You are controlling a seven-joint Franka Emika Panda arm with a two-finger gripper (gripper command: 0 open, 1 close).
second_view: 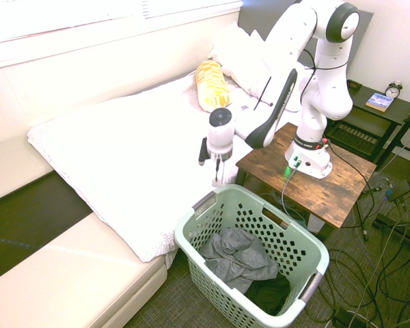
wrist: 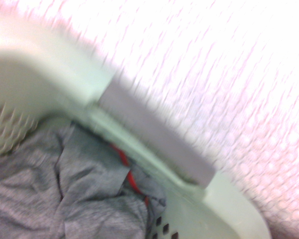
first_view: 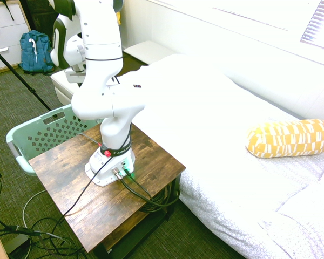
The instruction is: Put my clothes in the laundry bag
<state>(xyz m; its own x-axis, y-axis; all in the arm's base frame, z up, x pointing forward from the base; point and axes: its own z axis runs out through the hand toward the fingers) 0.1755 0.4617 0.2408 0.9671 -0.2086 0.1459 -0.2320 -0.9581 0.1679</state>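
Clothes (second_view: 238, 255) lie crumpled inside the laundry basket (second_view: 317, 254), below the gripper (second_view: 217, 179), which hangs empty above its rim, fingers slightly parted.

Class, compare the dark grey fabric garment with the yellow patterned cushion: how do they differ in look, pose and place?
The dark grey fabric garment lies crumpled and shapeless; the yellow patterned cushion is a firm, plump roll. The garment is grey with a red trim and sits inside the mint-green plastic laundry basket; the cushion bears white markings and rests on the white bed. Both are soft textiles.
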